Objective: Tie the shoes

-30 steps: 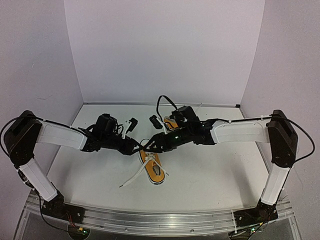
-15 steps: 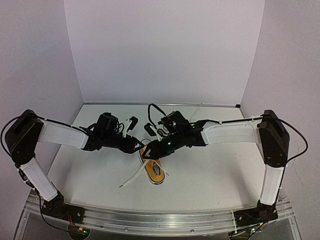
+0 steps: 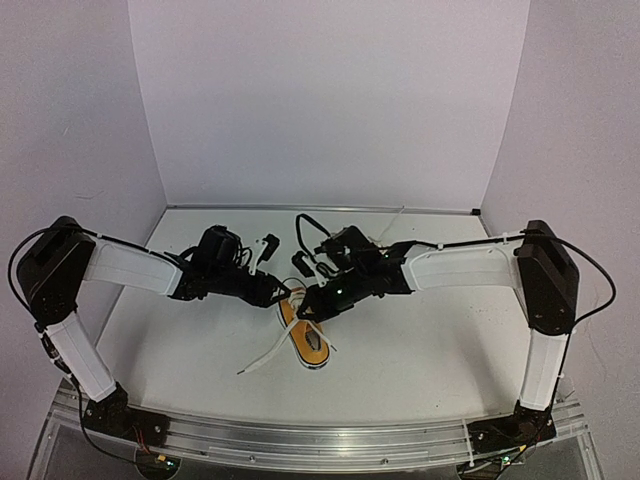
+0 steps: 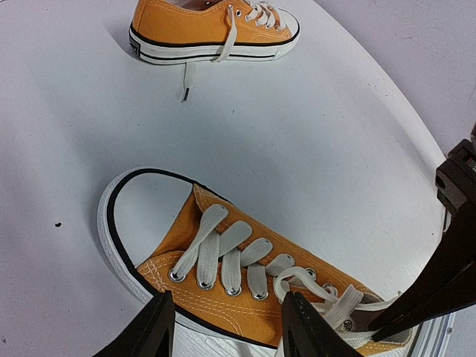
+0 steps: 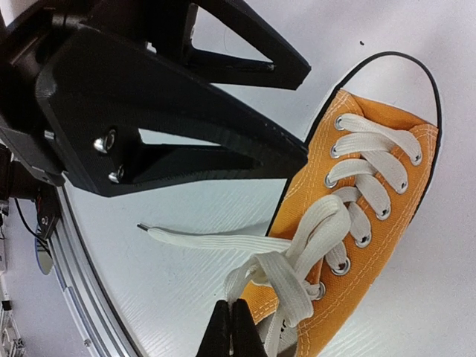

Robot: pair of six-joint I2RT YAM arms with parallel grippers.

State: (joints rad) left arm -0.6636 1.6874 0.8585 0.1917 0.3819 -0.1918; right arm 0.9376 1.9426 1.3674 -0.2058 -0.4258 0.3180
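The near shoe [image 3: 305,338] lies mid-table [image 3: 450,340], toe toward the far edge. The right gripper [image 5: 232,327], pressed together, pinches its lace [image 5: 216,240] near the top eyelets. The left gripper [image 4: 227,331] stands spread over the shoe's side, opposite.

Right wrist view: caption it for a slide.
Right gripper, jaws shut, at the loose white lace of the orange shoe; left gripper open alongside.
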